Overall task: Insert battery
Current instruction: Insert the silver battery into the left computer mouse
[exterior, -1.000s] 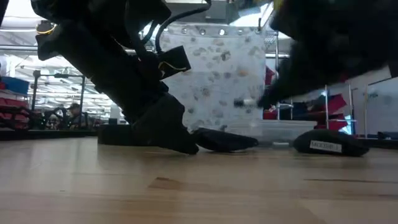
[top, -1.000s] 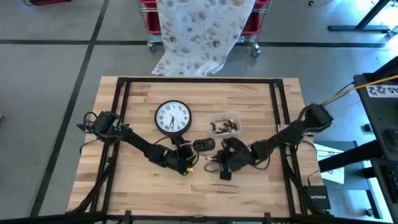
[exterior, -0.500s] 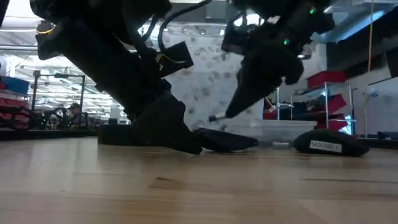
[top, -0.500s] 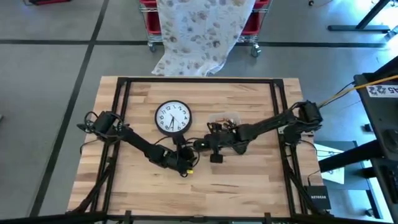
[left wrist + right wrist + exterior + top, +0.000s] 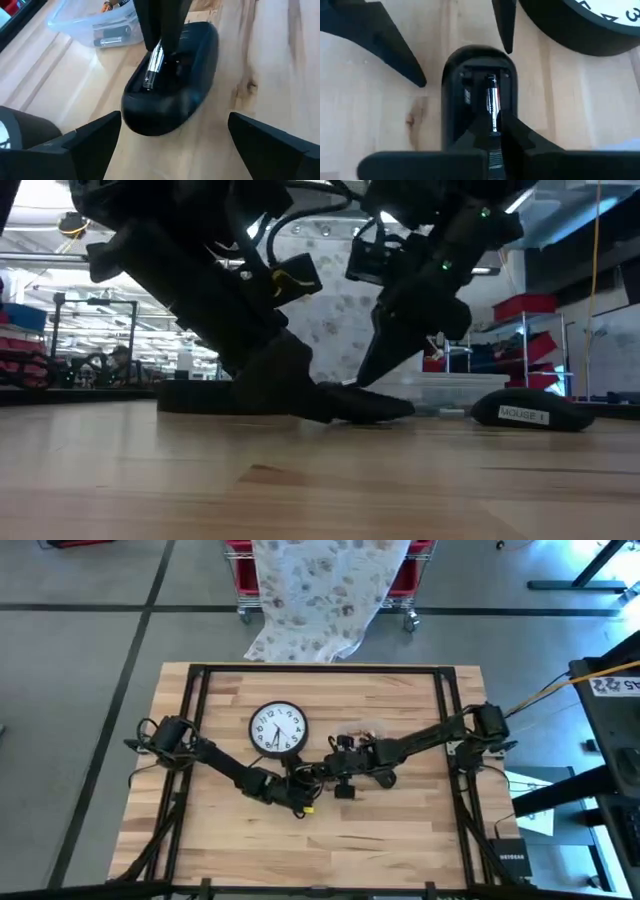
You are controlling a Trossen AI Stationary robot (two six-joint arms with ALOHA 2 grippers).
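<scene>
A black mouse (image 5: 170,90) lies upside down at the table's middle, its battery bay (image 5: 487,82) open. My right gripper (image 5: 496,120) is shut on a silver-and-black battery (image 5: 154,67) over that bay. My left gripper (image 5: 175,120) stands open and low at the mouse's other end, with one finger (image 5: 395,50) on each side of it. In the high view both grippers meet at the mouse (image 5: 322,773). My right gripper pinches the battery by its upper end (image 5: 159,49) between its two fingers. They slant down from the table's right side and run along the battery. The battery tilts, its lower end (image 5: 148,82) down in the mouse's open bay. My left gripper: I cannot tell whether its fingers touch the mouse.
A black-rimmed wall clock (image 5: 277,730) lies face up just beyond the left gripper. A clear tub of batteries (image 5: 100,25) sits beyond the mouse. In the low view a dark labelled object (image 5: 520,413) lies to the right. Bare wood lies toward the near edge.
My right gripper has carried the battery from the table's near right toward the left and far side, then down onto the mouse's open bay, staying shut on it. The mouse has kept its place.
</scene>
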